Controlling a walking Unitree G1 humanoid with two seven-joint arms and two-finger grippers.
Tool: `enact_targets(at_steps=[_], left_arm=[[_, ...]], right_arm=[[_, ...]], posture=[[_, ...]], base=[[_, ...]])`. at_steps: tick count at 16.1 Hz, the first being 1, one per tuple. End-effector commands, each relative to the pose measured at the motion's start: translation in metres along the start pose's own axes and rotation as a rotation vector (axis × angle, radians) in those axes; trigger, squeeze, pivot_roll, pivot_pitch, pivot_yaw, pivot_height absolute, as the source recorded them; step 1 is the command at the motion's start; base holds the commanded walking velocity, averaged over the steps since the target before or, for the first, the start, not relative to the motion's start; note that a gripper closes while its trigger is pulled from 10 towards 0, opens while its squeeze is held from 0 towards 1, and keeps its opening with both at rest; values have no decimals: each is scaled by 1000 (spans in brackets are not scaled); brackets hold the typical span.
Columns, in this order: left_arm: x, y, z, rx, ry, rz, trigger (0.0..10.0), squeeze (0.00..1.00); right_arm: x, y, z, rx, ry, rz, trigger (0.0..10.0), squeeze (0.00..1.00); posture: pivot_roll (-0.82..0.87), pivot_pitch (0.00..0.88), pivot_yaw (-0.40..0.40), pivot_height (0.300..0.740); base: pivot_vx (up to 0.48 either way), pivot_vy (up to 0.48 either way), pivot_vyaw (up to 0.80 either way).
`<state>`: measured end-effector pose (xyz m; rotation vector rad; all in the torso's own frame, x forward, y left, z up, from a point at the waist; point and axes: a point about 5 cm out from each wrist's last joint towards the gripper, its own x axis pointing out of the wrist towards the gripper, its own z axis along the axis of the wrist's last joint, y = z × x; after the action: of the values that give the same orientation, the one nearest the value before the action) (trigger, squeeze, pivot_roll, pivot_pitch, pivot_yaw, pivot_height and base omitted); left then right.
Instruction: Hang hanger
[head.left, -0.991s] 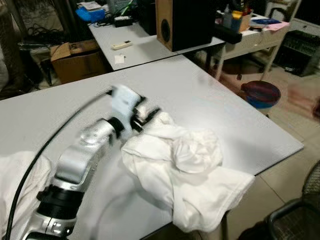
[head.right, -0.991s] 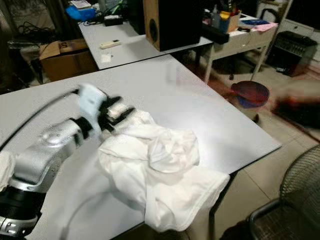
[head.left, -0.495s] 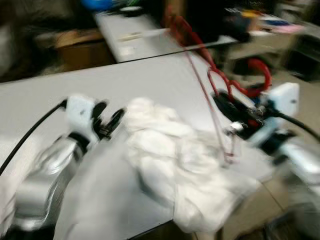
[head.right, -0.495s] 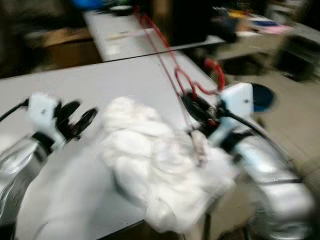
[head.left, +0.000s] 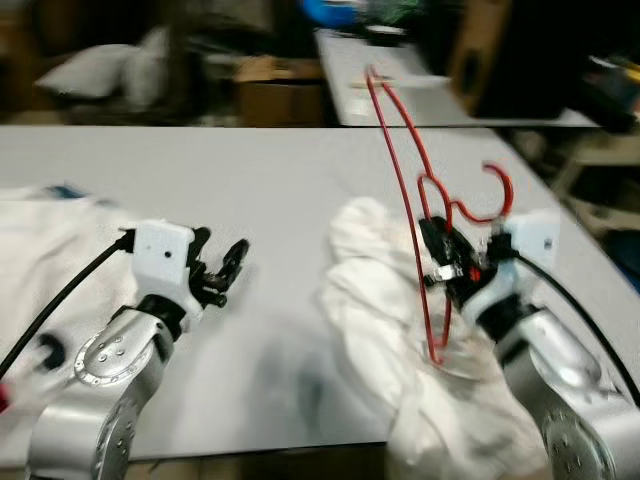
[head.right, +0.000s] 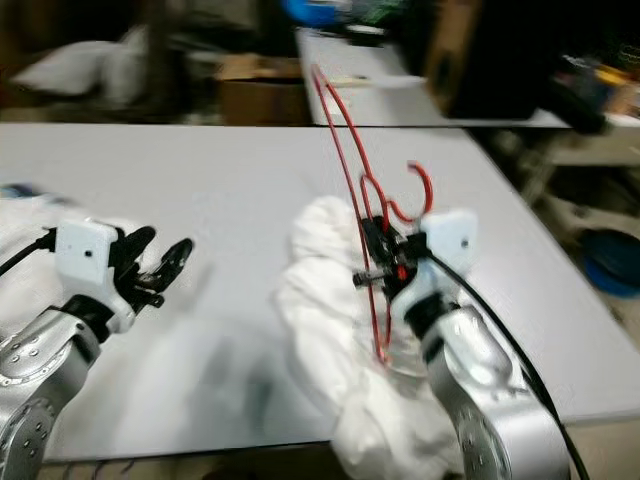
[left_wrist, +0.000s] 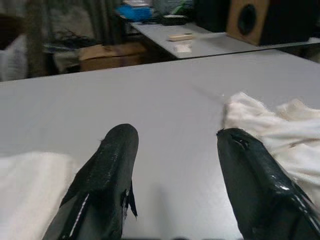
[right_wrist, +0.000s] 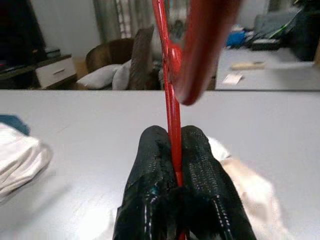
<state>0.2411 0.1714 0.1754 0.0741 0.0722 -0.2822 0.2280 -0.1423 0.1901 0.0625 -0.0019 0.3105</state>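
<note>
Now left tool clear of shirt, spread

This looks like a cluttered workroom or lab set up inside a lived-in space. A large plain grey table stands in front, and behind it a second grey table carries a wooden speaker box, a remote control and a blue item beside tangled cables. A cardboard box sits on the floor beside that second table. Past the grey table, the right wrist view shows domestic pieces: a brown armchair, a pale cushion and a low white drawer unit.
</note>
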Motion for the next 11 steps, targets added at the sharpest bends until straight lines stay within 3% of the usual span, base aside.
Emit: enact_targets(at_steps=[1,4,5,6,11], left_arm=[[3,-4,0,25,4,-34,10000,0],[3,-7,4,21,-14,-63,10000,0],[2,-6,4,19,-13,-60,10000,0],[1,-4,5,16,-15,-46,10000,0],[-3,0,5,24,-20,-26,10000,0]], right_arm=[[-5,-4,2,-17,1,-47,10000,0],[-16,-6,1,-6,11,-87,10000,0],[-17,-6,1,-2,12,-89,10000,0],[-20,-4,-3,77,27,-78,10000,0],[-16,-2,1,42,-27,-43,10000,0]], posture=[[-28,0,4,740],[-40,0,30,740],[-40,0,30,740],[-31,0,23,740],[-12,0,0,740]], base=[[0,0,800],[0,0,800],[0,0,0],[0,0,0],[0,283,0]])
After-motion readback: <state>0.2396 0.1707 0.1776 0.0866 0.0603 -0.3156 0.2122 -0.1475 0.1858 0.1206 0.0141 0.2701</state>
